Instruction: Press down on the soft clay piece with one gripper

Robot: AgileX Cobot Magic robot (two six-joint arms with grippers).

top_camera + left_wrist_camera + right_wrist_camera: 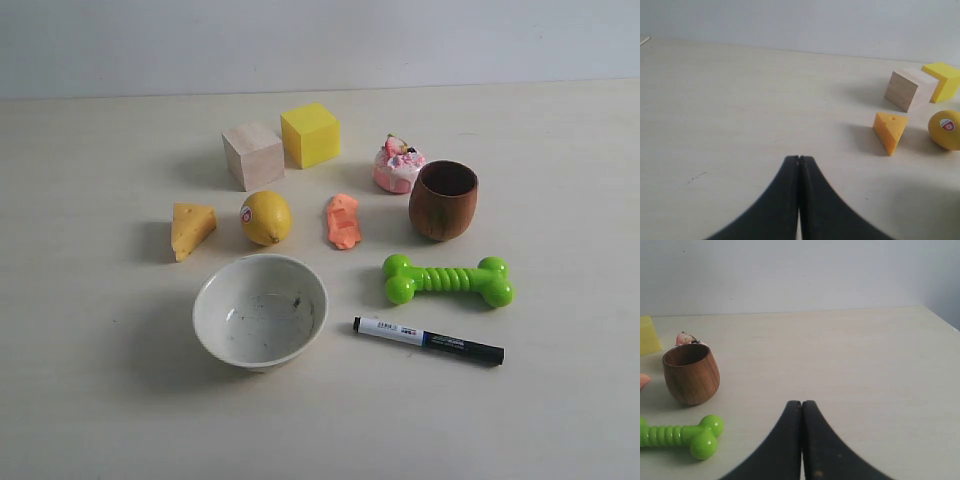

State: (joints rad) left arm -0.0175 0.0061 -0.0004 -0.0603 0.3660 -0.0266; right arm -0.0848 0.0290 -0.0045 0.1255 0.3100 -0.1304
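The soft clay piece (343, 220), a small salmon-orange lump, lies on the table between the lemon (266, 217) and the wooden cup (443, 200). A sliver of the clay (643, 380) shows at the edge of the right wrist view. Neither arm appears in the exterior view. My left gripper (799, 159) is shut with nothing in it, over bare table well away from the cheese wedge (889, 131). My right gripper (801, 403) is also shut and empty, off to the side of the wooden cup (691, 372) and the green bone toy (682, 435).
A wooden cube (252, 155), a yellow cube (310, 134) and a pink-and-white cake toy (398, 165) stand at the back. A white bowl (222, 296), a green bone toy (447, 279) and a black marker (428, 340) lie toward the front.
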